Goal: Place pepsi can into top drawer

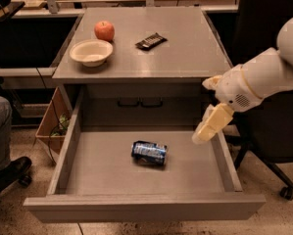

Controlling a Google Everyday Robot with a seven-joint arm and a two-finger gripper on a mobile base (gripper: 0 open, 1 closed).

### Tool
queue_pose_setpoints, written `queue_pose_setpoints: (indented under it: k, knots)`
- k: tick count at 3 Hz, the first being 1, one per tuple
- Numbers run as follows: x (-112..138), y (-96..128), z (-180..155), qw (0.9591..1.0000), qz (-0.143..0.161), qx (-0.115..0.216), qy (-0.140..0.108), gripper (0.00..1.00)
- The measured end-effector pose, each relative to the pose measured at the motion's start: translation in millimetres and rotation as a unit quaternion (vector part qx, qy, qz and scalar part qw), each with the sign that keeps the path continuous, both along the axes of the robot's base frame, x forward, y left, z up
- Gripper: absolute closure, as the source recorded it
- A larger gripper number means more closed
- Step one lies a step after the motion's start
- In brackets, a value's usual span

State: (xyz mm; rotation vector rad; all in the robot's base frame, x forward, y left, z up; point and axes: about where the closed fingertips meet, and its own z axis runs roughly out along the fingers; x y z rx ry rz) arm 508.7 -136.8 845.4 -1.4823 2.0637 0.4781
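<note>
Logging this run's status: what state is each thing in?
top drawer: pulled open.
pepsi can: lying on its side on the drawer floor, not held.
end effector: above the drawer's right side, apart from the can, holding nothing.
bowl: upright, empty, on the tabletop.
apple: whole, beside the bowl.
snack bar: wrapped, lying flat.

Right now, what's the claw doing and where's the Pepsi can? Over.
Claw hovers over right wall of top drawer. Pepsi can lies on its side inside, apart from claw. Apple, bowl, snack bar up on tabletop.
</note>
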Motion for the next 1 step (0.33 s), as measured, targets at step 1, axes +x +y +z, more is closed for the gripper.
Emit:
queue_pose_setpoints:
  k: [1]
  knots:
    - [-2.8, -8.8, 55.0, 0.9990, -0.015, -0.011, -0.041, 0.00]
